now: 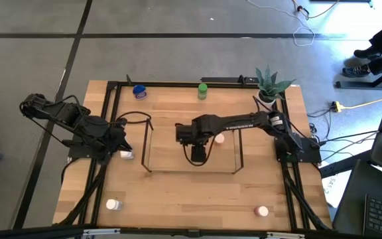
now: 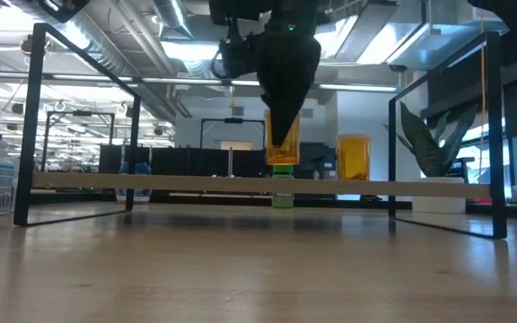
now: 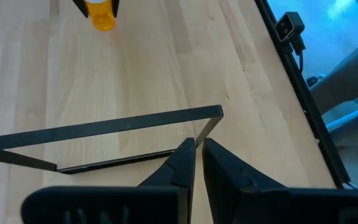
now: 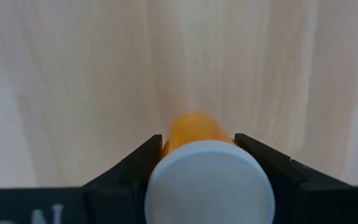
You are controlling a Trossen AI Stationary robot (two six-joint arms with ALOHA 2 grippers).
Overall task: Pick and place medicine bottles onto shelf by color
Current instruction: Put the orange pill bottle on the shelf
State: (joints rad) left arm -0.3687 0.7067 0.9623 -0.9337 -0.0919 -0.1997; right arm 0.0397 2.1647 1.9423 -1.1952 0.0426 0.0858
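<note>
The shelf (image 1: 192, 147) at the frame's centre already carries one orange bottle (image 2: 353, 159); a second, the white-capped orange bottle (image 4: 199, 163), is pinched in the right tool (image 1: 198, 155) just over the board. By my reading the job is early: a blue-capped bottle (image 1: 139, 91), green-capped bottle (image 1: 203, 90), and others at lower left (image 1: 114, 204) and lower right (image 1: 262, 211) wait on the surface (image 1: 178, 192). The left tool (image 3: 198, 154), pressed together, idles at centre-left. Only the low view shows both orange bottles' heights; only the overhead shows all the stragglers.
</note>
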